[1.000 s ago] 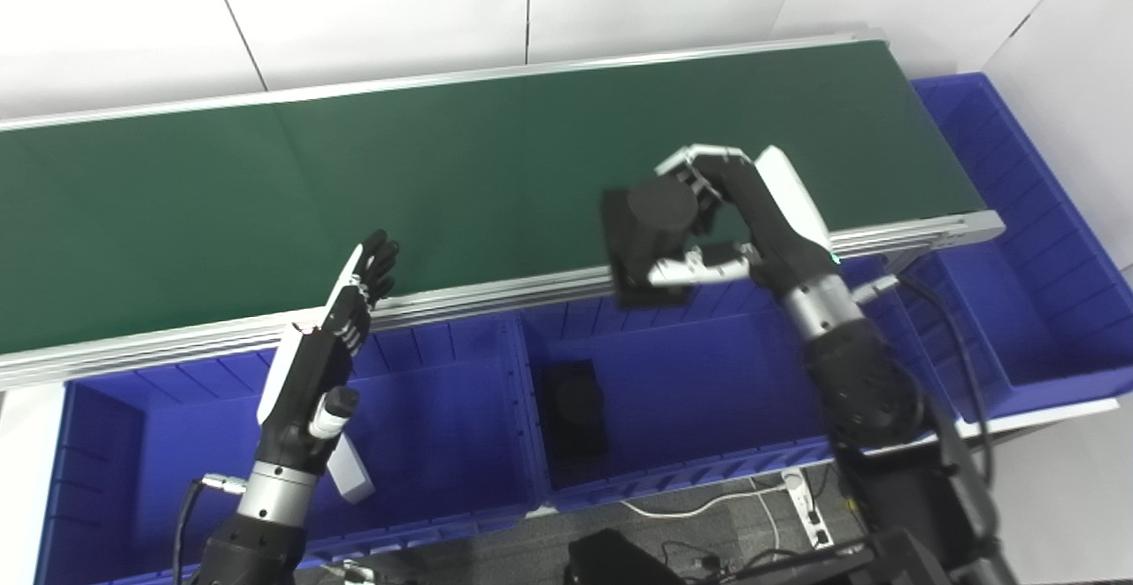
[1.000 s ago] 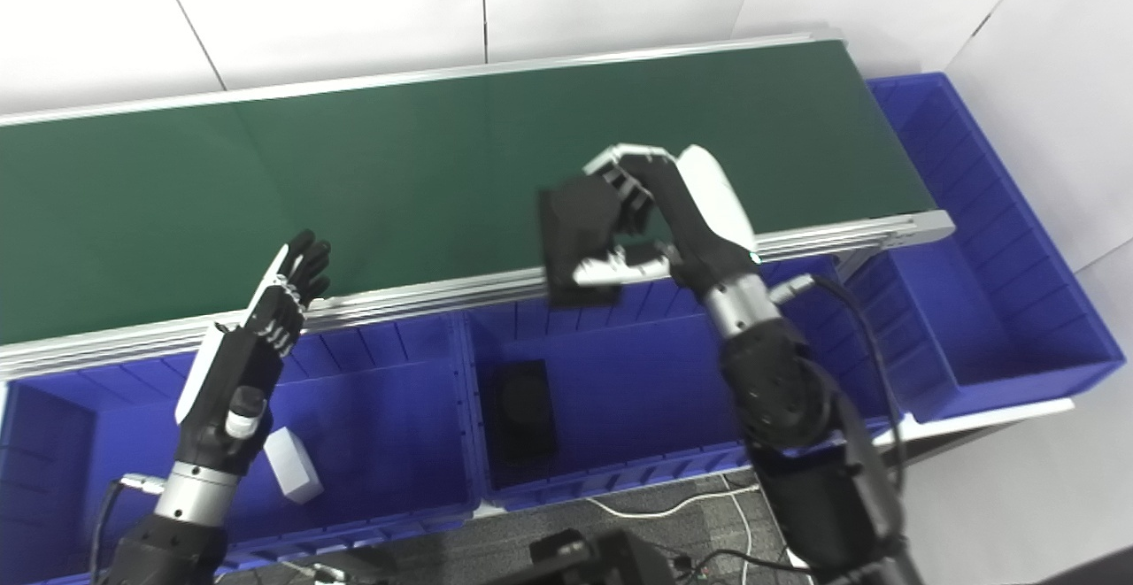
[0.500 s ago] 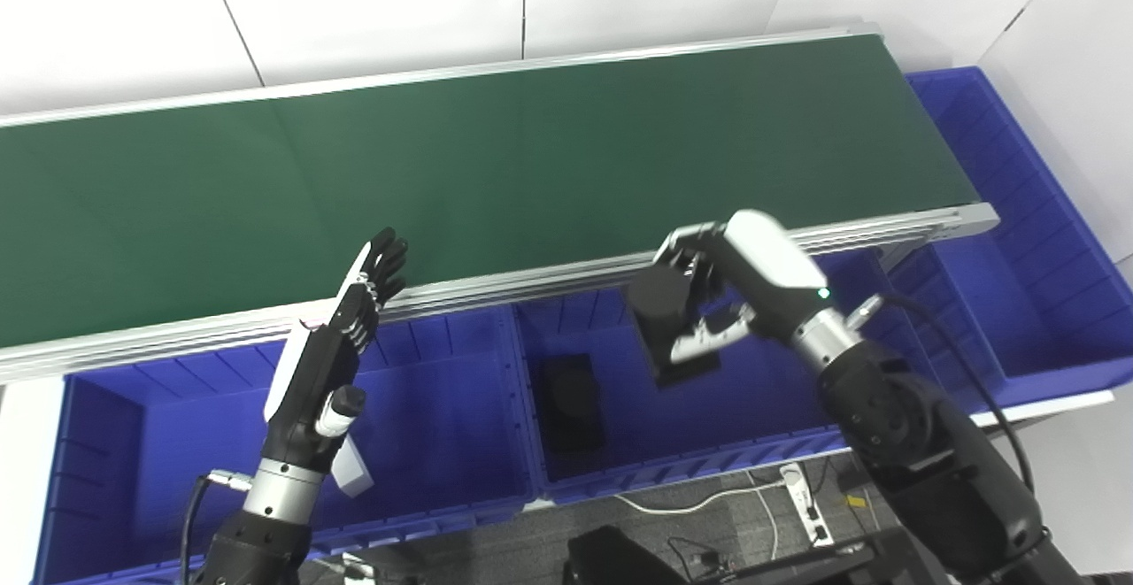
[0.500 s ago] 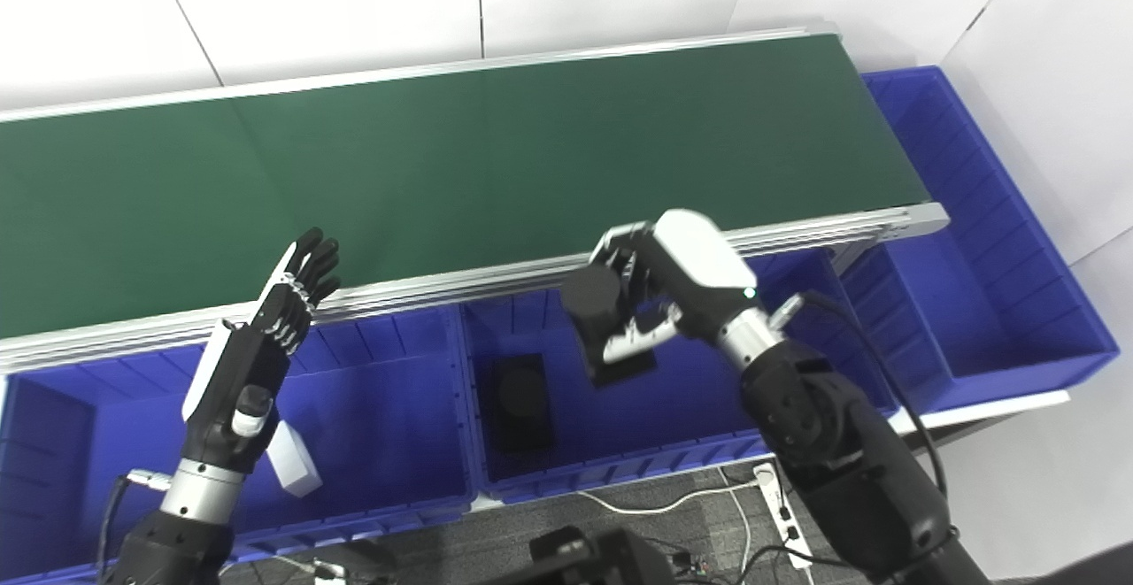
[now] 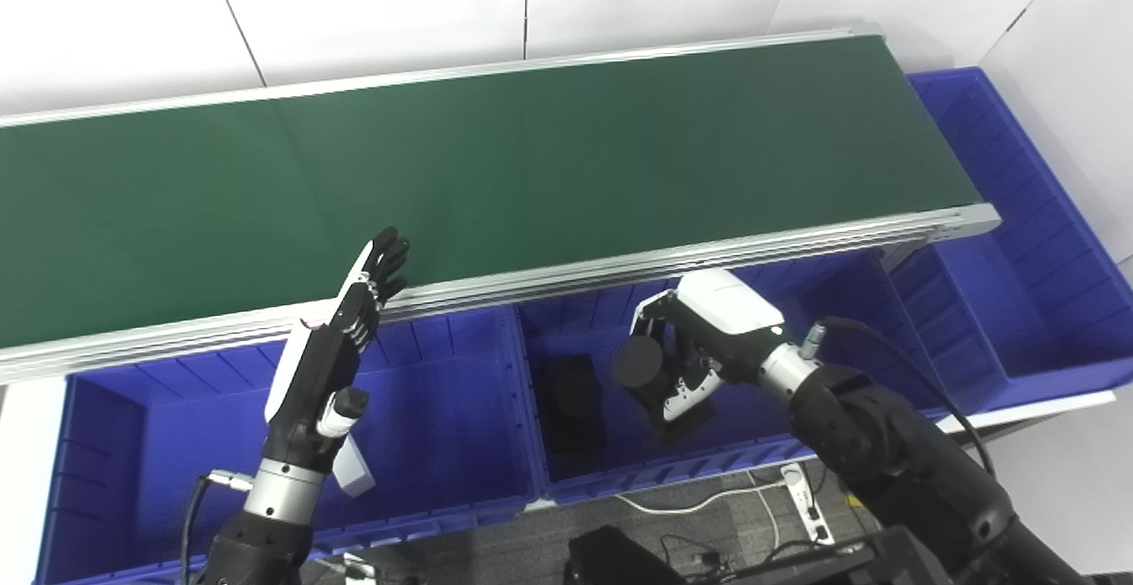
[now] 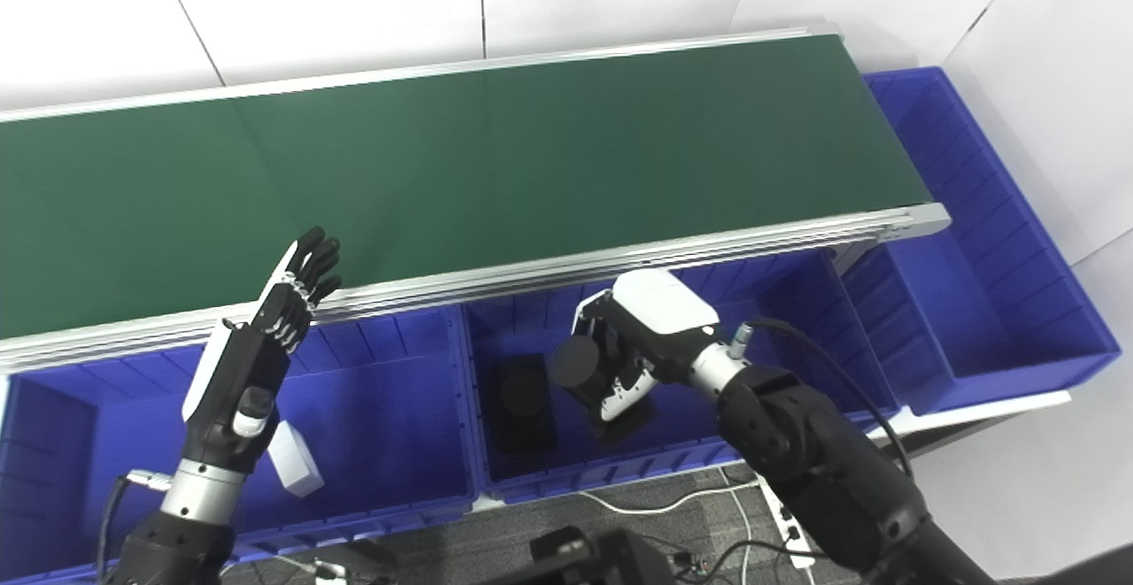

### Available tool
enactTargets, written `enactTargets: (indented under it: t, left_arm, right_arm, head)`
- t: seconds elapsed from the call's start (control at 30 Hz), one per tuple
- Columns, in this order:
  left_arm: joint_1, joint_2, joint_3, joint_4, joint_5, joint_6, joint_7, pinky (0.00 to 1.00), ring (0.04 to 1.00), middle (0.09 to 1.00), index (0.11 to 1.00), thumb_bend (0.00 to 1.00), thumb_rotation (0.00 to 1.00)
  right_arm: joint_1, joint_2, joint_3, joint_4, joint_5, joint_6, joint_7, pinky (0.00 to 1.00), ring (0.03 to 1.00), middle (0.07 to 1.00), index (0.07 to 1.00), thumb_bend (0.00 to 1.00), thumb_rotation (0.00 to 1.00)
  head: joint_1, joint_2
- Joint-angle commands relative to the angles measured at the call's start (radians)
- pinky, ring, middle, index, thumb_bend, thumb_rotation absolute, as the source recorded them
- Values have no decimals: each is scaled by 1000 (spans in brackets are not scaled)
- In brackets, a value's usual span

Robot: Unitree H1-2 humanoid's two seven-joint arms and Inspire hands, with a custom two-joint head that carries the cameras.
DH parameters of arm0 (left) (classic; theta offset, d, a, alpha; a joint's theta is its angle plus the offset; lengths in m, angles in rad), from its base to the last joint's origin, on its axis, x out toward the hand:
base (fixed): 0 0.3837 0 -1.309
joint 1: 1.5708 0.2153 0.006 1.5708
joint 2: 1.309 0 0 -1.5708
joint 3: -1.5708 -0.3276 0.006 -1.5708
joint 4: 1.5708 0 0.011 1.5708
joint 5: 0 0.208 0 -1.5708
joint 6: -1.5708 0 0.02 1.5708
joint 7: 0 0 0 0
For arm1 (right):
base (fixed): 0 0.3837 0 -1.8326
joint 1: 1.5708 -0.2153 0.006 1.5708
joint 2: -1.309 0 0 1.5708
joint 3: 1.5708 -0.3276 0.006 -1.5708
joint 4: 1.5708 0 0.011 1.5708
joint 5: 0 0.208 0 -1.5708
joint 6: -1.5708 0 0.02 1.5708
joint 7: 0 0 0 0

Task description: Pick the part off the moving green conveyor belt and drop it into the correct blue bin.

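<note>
My right hand [image 5: 699,346] is down inside the middle blue bin [image 5: 761,461], shut on a black part [image 5: 651,381] with a round boss on a flat base. A second black part [image 5: 575,399] of the same kind lies on that bin's floor just to its left. The green conveyor belt [image 5: 496,178] carries nothing. My left hand [image 5: 332,364] stands open with fingers straight up over the left blue bin [image 5: 159,443], its tips at the belt's near rail. A white part [image 5: 354,474] lies in that bin, partly behind the left hand.
A third blue bin [image 5: 1018,240] sits at the right end of the belt, with nothing seen inside. The belt's aluminium rail [image 5: 673,257] runs just above the bins. Cables and a power strip [image 5: 810,501] lie on the floor below.
My right hand has carried the black part off the belt's near edge, over the rail and down into the middle bin. The left hand has stayed put.
</note>
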Motion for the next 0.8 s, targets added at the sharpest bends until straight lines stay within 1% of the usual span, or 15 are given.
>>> enactTargets:
  t: [0.0,0.2,0.37,0.43,0.47,0.5,0.53,0.57,0.6,0.63,0.67,0.73,0.77]
  left_arm:
    - [0,-5,2,-43,13,-15,-1,922,961,959,964,1000,1000]
    - [5,-5,5,-39,9,-20,-7,935,968,962,963,1000,1000]
    - [4,-7,6,-43,16,-20,-5,920,960,956,959,1000,1000]
    - [4,-6,7,-40,14,-24,-6,917,957,955,958,1000,1000]
    - [4,-5,7,-40,13,-24,-7,918,957,955,958,1000,1000]
    - [5,-5,6,-39,12,-24,-8,920,960,956,957,1000,1000]
    - [5,-4,7,-39,10,-24,-8,926,963,956,957,1000,1000]
    - [5,-4,6,-39,9,-23,-9,928,963,956,957,1000,1000]
    - [6,-3,6,-43,8,-18,-10,929,964,956,957,1000,1000]
    - [7,-3,7,-45,8,-14,-10,930,964,956,957,1000,1000]
    - [7,-3,7,-47,8,-12,-10,930,964,956,957,1000,1000]
    - [7,-2,6,-48,7,-11,-12,931,965,956,957,1000,1000]
    - [7,-2,6,-47,8,-14,-12,931,965,957,957,1000,1000]
  right_arm:
    - [-24,-21,3,-2,-19,-38,-5,321,378,442,498,528,0]
    - [-32,-18,5,27,-47,-62,-44,305,362,431,504,527,0]
    - [-31,-16,5,25,-77,-50,-58,341,420,475,497,527,0]
    - [-28,-12,0,16,-71,-43,-51,358,453,476,514,527,5]
    - [-26,-11,-3,8,-63,-36,-39,379,482,546,595,700,91]
    - [-24,-12,-5,2,-56,-33,-30,466,593,658,699,863,208]
    - [-23,-15,-5,-3,-54,-31,-22,550,688,737,776,945,292]
    - [-23,-19,-4,-8,-54,-31,-13,619,749,786,819,973,345]
    - [-22,-22,-3,-11,-58,-27,-5,769,845,856,871,992,435]
    - [-22,-23,-3,-14,-60,-23,3,789,857,865,877,994,446]
    - [-21,-23,-4,-15,-61,-21,8,862,900,892,893,998,479]
    - [-20,-23,-6,-29,-63,1,38,953,963,936,917,1000,527]
    - [-19,-24,-8,-36,-66,11,53,976,981,953,924,1000,537]
  head:
    - [7,-2]
    - [15,-6]
    - [18,-12]
    - [18,-13]
    - [18,-13]
    - [18,-13]
    - [18,-13]
    - [18,-13]
    - [18,-13]
    - [18,-13]
    - [18,-13]
    - [20,-13]
    - [21,-13]
